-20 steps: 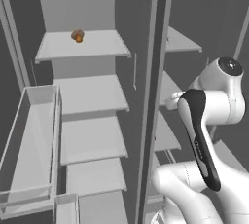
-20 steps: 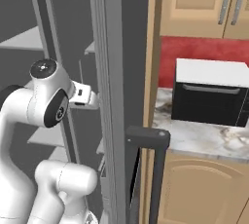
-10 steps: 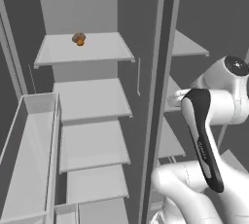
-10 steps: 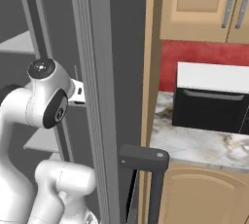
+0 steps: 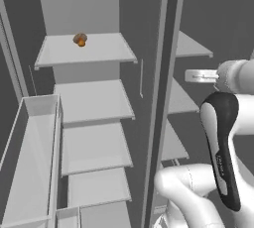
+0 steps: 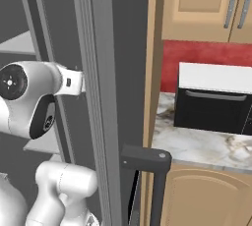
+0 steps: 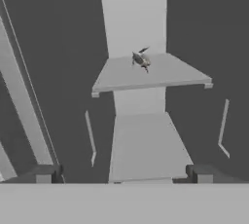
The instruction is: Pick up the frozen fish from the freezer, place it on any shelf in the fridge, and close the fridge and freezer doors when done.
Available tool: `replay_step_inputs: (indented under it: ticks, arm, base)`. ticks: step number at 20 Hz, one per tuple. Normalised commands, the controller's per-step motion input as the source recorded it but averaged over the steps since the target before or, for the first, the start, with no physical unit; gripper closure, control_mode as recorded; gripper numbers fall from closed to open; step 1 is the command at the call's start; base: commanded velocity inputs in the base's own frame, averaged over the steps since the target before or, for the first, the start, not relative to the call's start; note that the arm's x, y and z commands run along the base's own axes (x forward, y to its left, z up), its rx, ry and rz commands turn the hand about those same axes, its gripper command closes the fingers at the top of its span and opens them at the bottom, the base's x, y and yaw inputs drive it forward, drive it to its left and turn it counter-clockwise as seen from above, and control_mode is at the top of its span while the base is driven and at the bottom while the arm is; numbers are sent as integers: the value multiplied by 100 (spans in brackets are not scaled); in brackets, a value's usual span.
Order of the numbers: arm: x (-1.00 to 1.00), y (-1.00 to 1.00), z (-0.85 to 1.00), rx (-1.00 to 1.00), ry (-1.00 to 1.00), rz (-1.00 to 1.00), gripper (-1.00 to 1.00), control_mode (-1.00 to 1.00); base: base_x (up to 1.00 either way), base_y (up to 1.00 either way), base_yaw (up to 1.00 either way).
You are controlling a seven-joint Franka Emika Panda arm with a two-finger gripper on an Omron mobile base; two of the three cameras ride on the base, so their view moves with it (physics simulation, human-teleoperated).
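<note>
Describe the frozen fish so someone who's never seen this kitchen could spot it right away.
Look into the freezer, the narrower half of the tall grey unit, at its short pale shelves. In the hand view the frozen fish lies on the upper of these, near the back wall. It is a tiny slim silvery-grey piece, unlike the round orange-brown lump on a wide fridge shelf.

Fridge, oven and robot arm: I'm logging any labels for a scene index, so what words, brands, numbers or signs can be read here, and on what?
No readable text.
Robot arm: faint marks along the dark cover, too small to read.
Freezer shelves, fridge shelves, black oven: none.
</note>
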Motion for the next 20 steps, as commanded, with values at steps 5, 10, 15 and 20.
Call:
replay_step_inputs:
  ticks: [5, 10, 15, 20]
  arm:
    - [74, -5, 95, 3, -18, -10, -100, -100]
    - [100, -15, 59, 0, 12, 0, -100, -100]
    - [40, -1, 8, -10, 9, 0, -100, -100]
    - [45, -39, -10, -2, 6, 0, -100, -100]
  base:
    - [0, 0, 0]
    - [0, 0, 0]
    - [0, 0, 0]
    - [0, 0, 0]
